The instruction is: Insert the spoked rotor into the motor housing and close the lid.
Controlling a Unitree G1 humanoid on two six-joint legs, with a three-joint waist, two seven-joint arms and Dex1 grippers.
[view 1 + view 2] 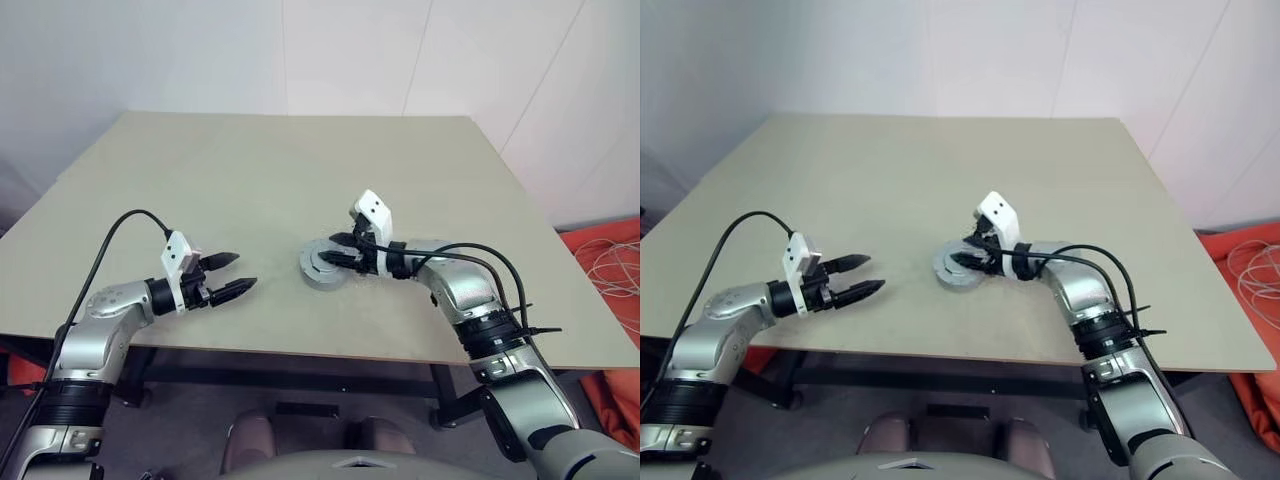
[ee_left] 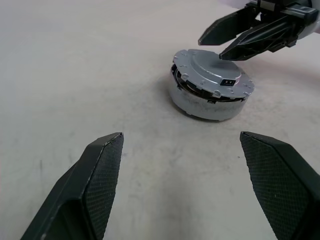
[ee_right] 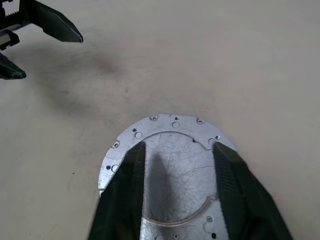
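Left wrist view brings out what the head views cannot: the lid (image 2: 212, 75) sits askew on the motor housing (image 2: 205, 102), with a dark gap, wider on the left, through which a little of the inside shows, and a small dark rectangular part on top near the rim. From the head views, the unit is just a grey puck near the middle of the front half of the desk (image 1: 250, 190). The right wrist view looks straight down on the lid's scratched grey face, ringed with small holes.

The right tool (image 1: 337, 257) reaches in low from the right, its fingers moderately spread just over the lid, gripping nothing. The left tool (image 1: 238, 272) hovers well to the left, pointing toward the housing, its fingers wide and empty.

I can read no writing.
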